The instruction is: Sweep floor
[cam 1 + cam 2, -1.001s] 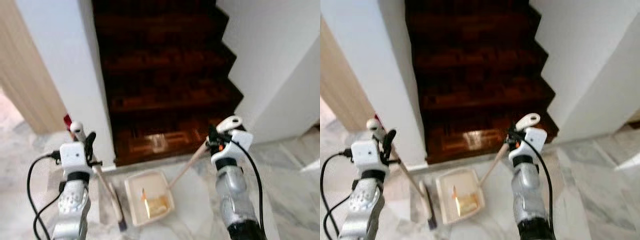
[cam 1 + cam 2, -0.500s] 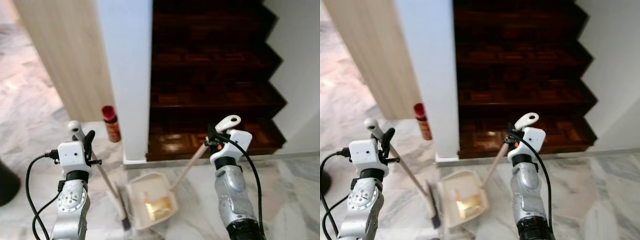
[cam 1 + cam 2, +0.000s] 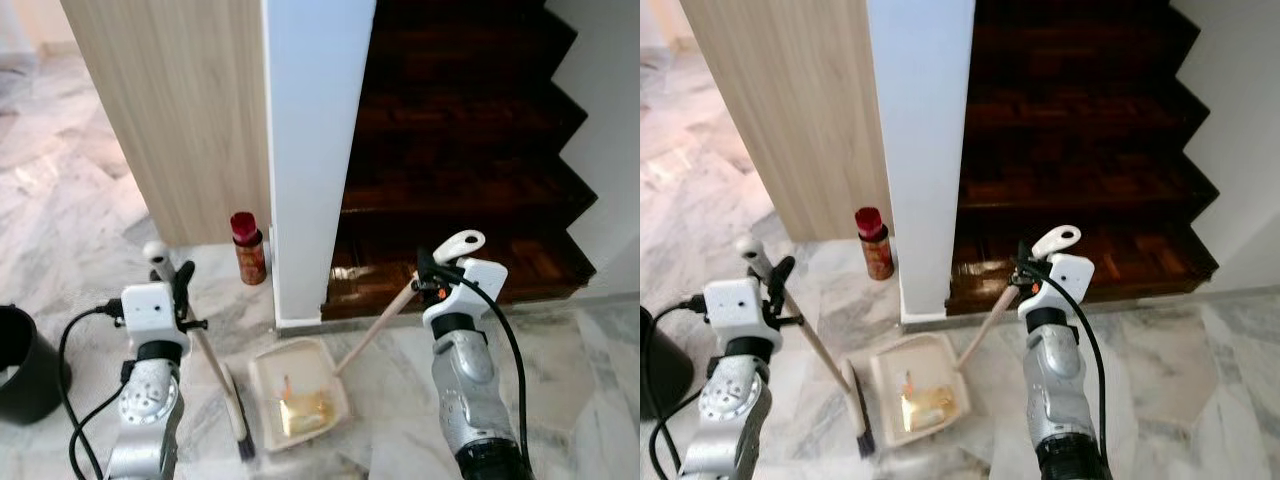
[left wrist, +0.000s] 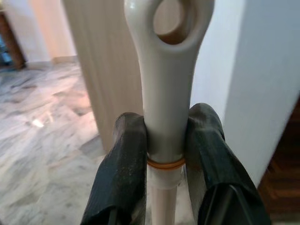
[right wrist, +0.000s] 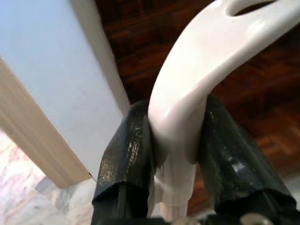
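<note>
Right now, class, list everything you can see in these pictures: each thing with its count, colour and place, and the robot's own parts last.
Broom: one, pale handle, dark bristles on the floor beside the dustpan.
Dustpan: one, cream, on the marble floor, yellowish litter inside.
Spray can: one, red cap, upright at the foot of the wooden panel.
Bin: one, black, on the floor at the robot's far left.
Stairs: one flight, dark wood, rising ahead.
Pillar: one, white, between panel and stairs.
Wooden panel: one, light wood, left of the pillar.
Left pincer: shut on the broom handle.
Right pincer: shut on the dustpan handle.
</note>
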